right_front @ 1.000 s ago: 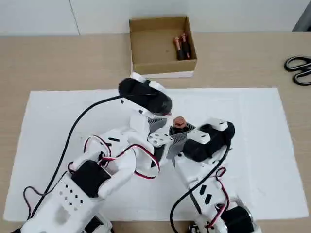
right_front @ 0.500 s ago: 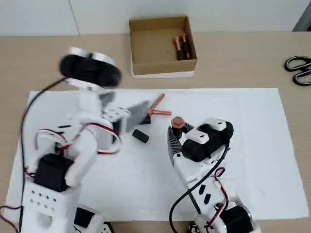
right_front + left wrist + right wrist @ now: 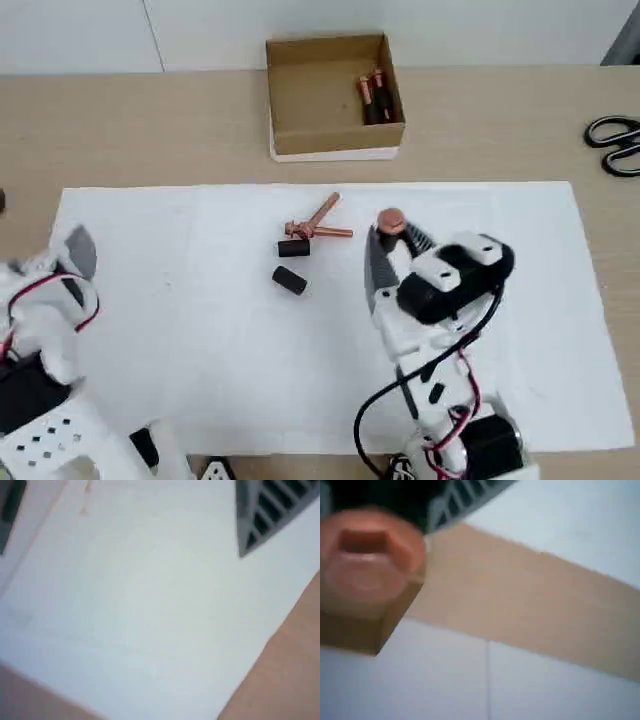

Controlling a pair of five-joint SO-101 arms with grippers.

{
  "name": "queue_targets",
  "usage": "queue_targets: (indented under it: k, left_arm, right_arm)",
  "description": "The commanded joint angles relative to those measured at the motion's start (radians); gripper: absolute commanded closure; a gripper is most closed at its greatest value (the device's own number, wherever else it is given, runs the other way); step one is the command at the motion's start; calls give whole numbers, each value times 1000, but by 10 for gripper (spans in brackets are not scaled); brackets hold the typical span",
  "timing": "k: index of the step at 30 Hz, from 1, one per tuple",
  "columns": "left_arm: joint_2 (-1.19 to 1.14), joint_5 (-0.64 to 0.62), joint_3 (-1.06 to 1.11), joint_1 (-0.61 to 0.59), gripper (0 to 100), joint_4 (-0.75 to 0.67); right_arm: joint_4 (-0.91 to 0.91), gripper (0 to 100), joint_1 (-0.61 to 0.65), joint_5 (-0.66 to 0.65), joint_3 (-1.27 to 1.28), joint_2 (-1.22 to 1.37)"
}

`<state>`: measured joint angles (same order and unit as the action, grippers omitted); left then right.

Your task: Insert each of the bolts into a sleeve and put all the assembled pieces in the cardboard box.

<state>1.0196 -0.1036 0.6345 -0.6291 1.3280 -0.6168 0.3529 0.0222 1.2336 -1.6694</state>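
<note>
Two pieces (image 3: 375, 97) in the box (image 3: 310, 100), my right end effector (image 3: 390, 232) clamped on a bolt (image 3: 391, 220), two bolts (image 3: 322, 215) and sleeves (image 3: 289, 281) left.

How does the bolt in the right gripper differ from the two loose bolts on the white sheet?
The held bolt sits clamped in the right gripper, head up, shaft hidden; the loose bolts lie flat on the white sheet, full length showing, meeting in a V. All are copper-coloured.
</note>
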Motion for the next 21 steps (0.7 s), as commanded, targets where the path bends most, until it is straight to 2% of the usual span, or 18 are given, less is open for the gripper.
queue_targets:
  k: [1,7,14,21]
  left_arm:
    - [29,25,94,-21,719,11]
    - [109,26,140,-21,719,20]
    - [229,49,143,-21,719,83]
    - [342,78,180,-21,719,97]
  right_arm:
    - [170,995,-53,-44,-233,269]
    - [354,995,-67,-49,-729,905]
    - [367,995,-68,-49,-1326,1630]
    - [358,995,-68,-51,-1898,2224]
